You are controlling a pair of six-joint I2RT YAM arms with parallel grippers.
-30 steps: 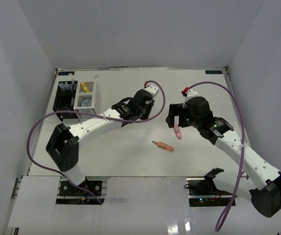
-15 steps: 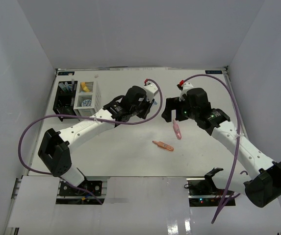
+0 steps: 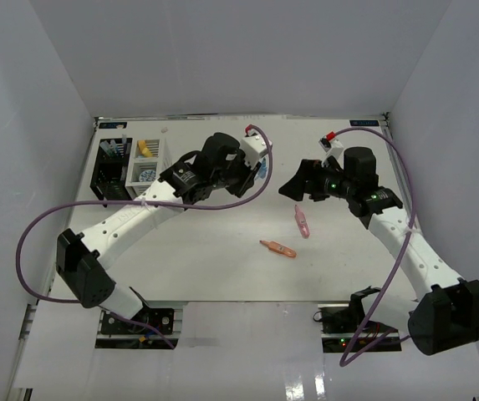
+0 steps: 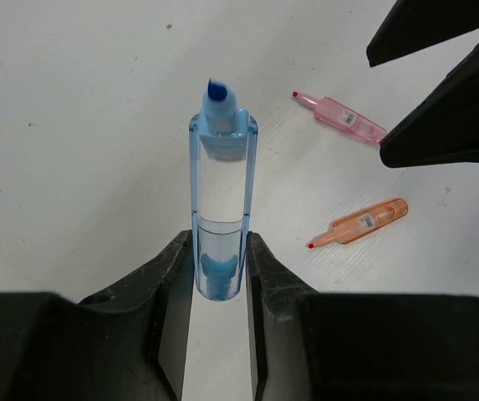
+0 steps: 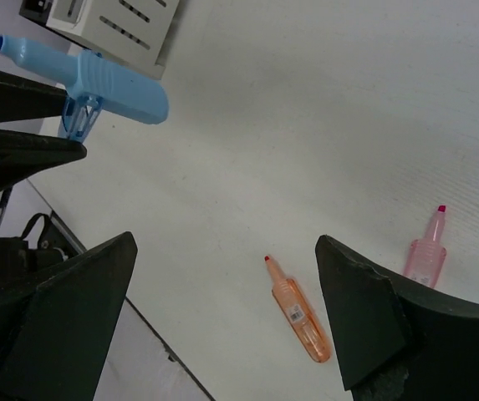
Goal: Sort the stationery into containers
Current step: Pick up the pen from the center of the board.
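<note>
Top external view shows a big white table (image 3: 214, 267) across the middle of the frame. The left arm (image 3: 130, 219) goes from the lower left up to the middle. The right arm (image 3: 406, 251) goes from the lower right up to the middle too.

Two boxes stand side by side at the upper left of the table. The black container (image 3: 105, 171) is on the left and the white container (image 3: 162, 167) is touching its right side. Thin dark pens (image 3: 119, 149) stick up in the black one. A yellow marker (image 3: 145, 148) and a round blue and white tape roll (image 3: 146, 175) sit in the white one.

The left gripper (image 4: 220, 242) is near the top middle of the frame, to the right of the white container. Its jaws are squeezed tight on the back end of a blue marker (image 4: 221, 184). The marker is held up off the table. Its cap is off and its blue tip points away from the gripper.

The right gripper (image 5: 225, 241) is a little to the right of the left one. Its jaws are wide apart and nothing is between them.

A pink marker (image 3: 303, 221) lies on the table just below the right gripper. An orange marker (image 3: 278, 249) lies near it, a bit lower and to the left. They do not touch each other.
</note>
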